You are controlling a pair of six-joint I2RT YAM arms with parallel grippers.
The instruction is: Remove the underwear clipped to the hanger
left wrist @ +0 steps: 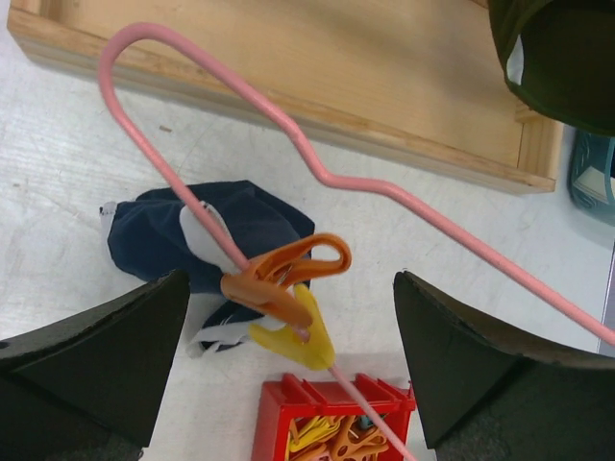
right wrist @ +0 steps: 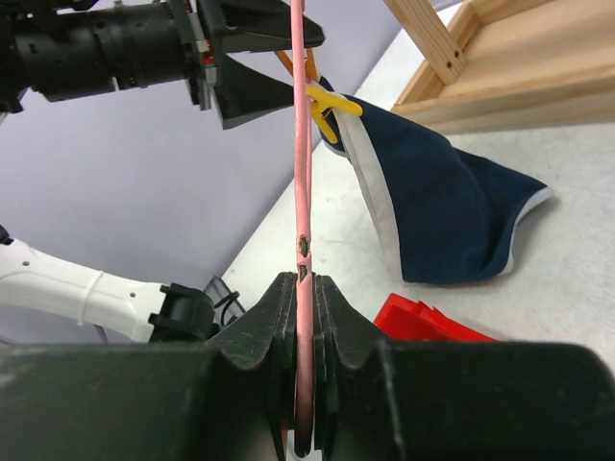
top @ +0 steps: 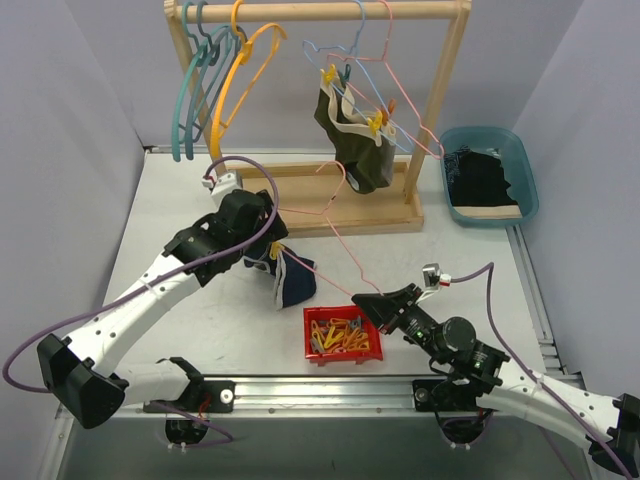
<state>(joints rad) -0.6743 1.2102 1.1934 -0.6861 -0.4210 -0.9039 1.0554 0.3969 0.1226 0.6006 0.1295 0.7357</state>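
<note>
Nearest, the right hand (right wrist: 303,317) is pressed together on the pink hanger (right wrist: 302,144), holding it out over the bench (top: 230,330); just beside it stands a red tray (left wrist: 288,399) of loose clips. Further along the wire, the left hand (left wrist: 288,288) is spread wide either side of an orange clip (left wrist: 288,274) and a yellow clip (left wrist: 298,341); both pin the navy briefs (left wrist: 163,240), which sag onto the bench, so this pair is not yet freed. Beyond, olive briefs (top: 360,150) hang clipped on the wooden rack (top: 440,110); dark cloth (top: 480,180) lies in the teal bin (top: 530,180). By my reckoning, roughly midway.
</note>
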